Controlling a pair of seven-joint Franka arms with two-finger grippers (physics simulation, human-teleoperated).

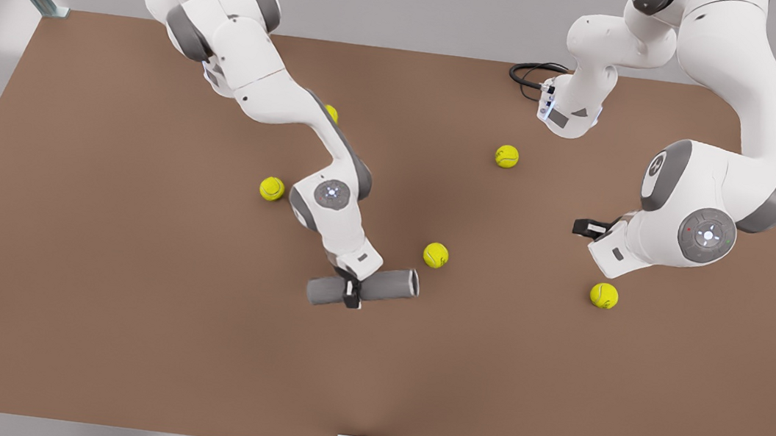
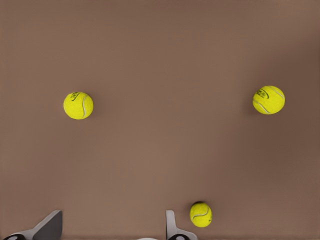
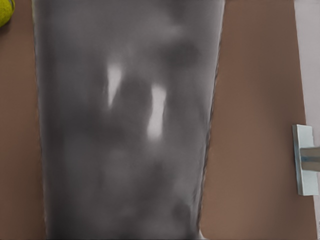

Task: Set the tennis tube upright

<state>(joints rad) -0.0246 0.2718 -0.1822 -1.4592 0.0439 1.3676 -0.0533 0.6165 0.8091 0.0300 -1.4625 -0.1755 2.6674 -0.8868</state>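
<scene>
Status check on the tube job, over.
Right gripper clamped across the tennis tube, mid-length. Tube is held level above the table. Left gripper open, waiting aside. Nearest ball sits close behind the tube.

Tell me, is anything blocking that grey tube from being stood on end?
Nothing visible. The right hand already straddles the tube at its middle, holding it above the table. The nearest ball sits just beyond it. The left hand waits aside.

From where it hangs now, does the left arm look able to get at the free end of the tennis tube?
Probably yes. The left gripper hovers open above bare table. The tennis tube is held level in the air, with the right gripper clamped on its middle. Its open end points toward the left arm, with only a ball nearby.
</scene>
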